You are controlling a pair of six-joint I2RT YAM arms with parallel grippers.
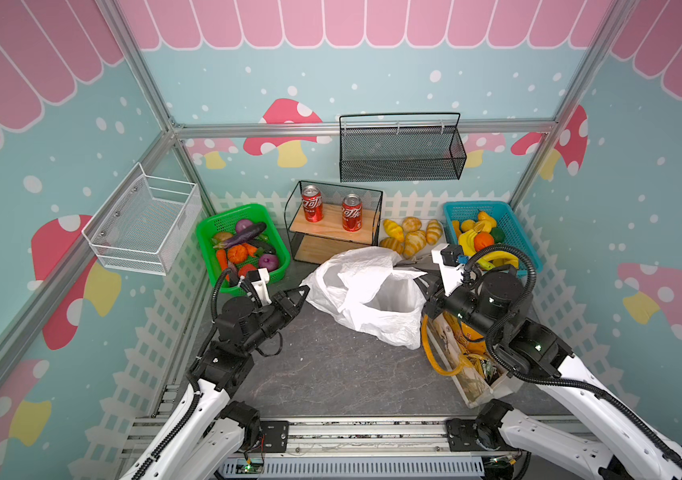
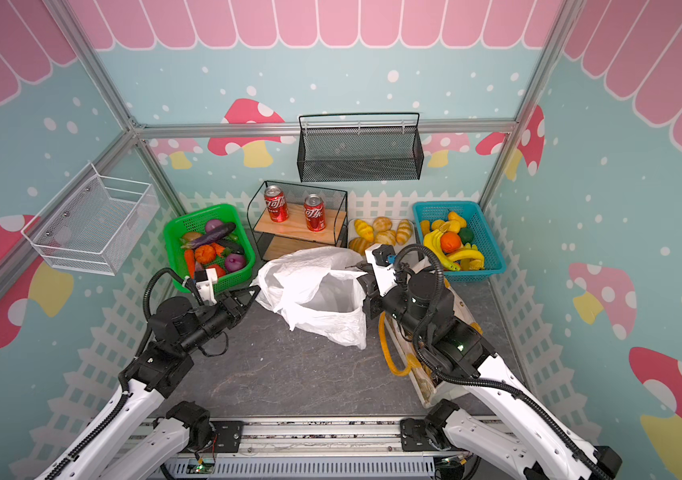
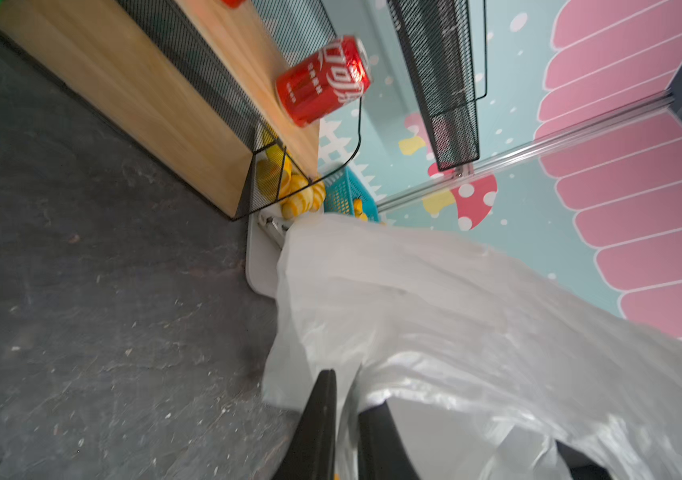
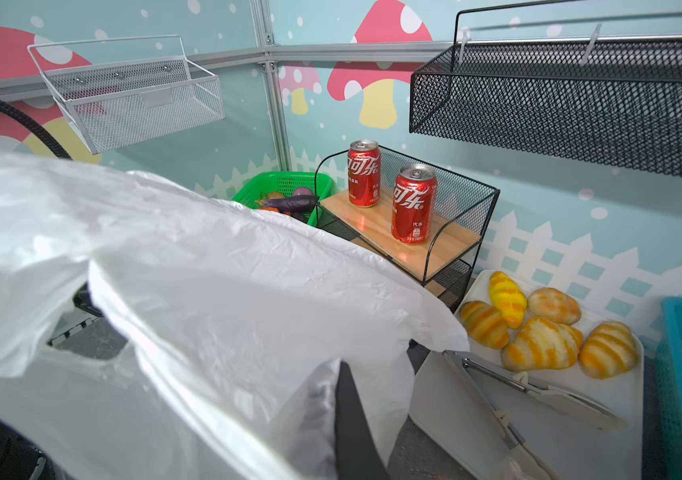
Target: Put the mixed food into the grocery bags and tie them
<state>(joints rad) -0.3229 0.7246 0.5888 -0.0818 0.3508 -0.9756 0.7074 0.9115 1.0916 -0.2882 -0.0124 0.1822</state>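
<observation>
On the dark table (image 1: 331,374), between the two arms, the white plastic bag (image 1: 355,286) sits crumpled with its mouth gaping upward. The right hand (image 1: 424,291) is at the right side of the bag's rim and is closed on the film. In the right wrist view only one dark finger (image 4: 349,411) shows, with a fold of plastic pressed against it.

The left hand (image 1: 301,292) meets the bag's left edge, well above the table. In the left wrist view its fingers (image 3: 322,415) stand narrowly apart with bag film between them. I cannot tell whether they pinch it.

Under the right arm lies the cream fabric tote (image 1: 472,386) with its yellow-orange handle (image 1: 430,353) looped out onto the table, just beside the plastic bag.

The toy vegetables are in the green basket (image 1: 210,232) at the back left, well apart from both bags. Among them are an orange pumpkin (image 1: 237,253), a purple onion (image 1: 268,262) and a carrot (image 1: 221,257).

Behind the bag stands a small rack (image 1: 333,232) carrying two red cans (image 1: 312,203). To its right are a tray of bread rolls (image 1: 414,237) and a blue basket (image 1: 513,224) of fruit.
</observation>
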